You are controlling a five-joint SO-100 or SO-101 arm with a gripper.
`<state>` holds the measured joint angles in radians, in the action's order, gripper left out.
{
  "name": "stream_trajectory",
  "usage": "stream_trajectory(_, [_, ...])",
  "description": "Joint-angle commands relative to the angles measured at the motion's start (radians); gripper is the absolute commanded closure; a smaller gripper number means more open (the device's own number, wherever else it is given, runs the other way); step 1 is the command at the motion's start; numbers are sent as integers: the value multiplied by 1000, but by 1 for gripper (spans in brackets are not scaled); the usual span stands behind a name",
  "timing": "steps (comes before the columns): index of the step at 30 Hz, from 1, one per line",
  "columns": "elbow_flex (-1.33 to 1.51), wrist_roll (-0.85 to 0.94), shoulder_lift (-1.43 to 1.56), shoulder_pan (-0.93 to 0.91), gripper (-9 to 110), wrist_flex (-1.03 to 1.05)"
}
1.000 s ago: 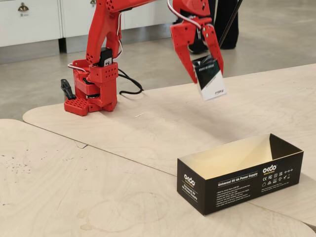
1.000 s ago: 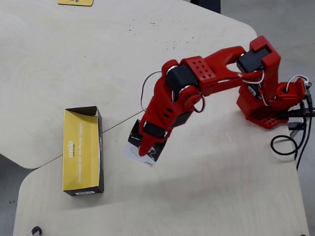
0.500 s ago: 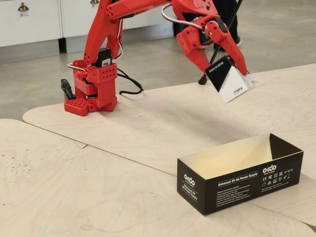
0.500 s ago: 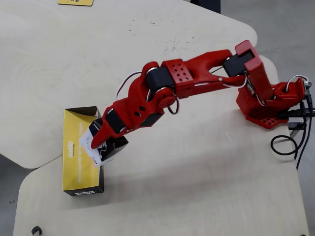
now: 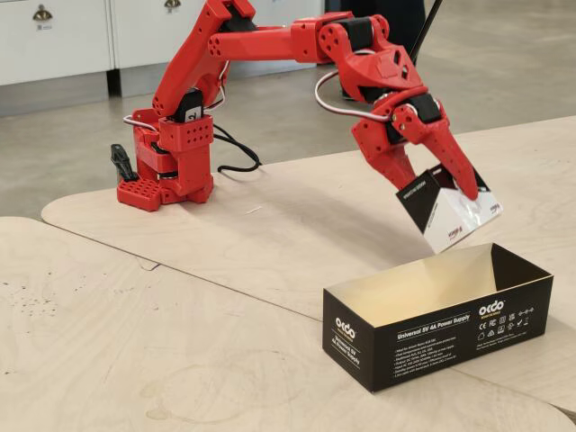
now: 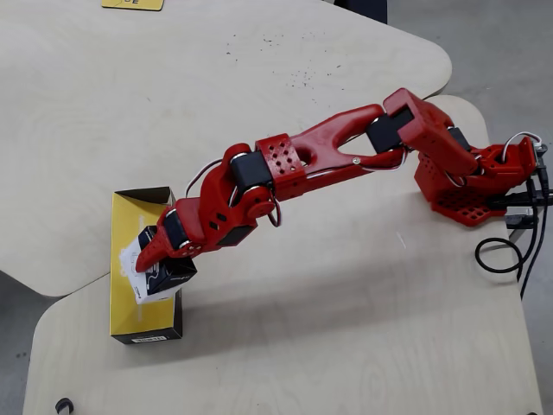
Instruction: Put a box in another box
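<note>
Table (image 5: 225,297); long box (image 5: 441,315), cube (image 5: 447,211) overhead.

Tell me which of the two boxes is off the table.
The small black-and-white box: the gripper holds it tilted in the air, above the long black box, which sits open-topped on the table.

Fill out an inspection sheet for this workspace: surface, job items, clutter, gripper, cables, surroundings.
Surface: pale plywood table, several rounded panels butted together; dark specks in the overhead view.
Job's things: small black-and-white box held tilted above the long black box, which sits open, tan inside, empty in the fixed view.
Clutter: yellow label at the far table edge.
Gripper: red gripper shut on the small box.
Cables: black cable looped beside the arm base.
Surroundings: grey floor, white cabinets behind.
</note>
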<state>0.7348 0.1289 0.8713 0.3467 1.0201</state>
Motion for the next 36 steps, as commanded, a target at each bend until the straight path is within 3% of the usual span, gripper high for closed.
stream_trajectory(1, [-71, -6, 34, -28, 89, -54])
stream_trajectory(18, [-31, 71, 67, -29, 59, -6])
stream_trajectory(26, [-15, 179, 193, -20, 58, 109])
stream_trajectory(36, [232, 565, 641, 60, 65, 442])
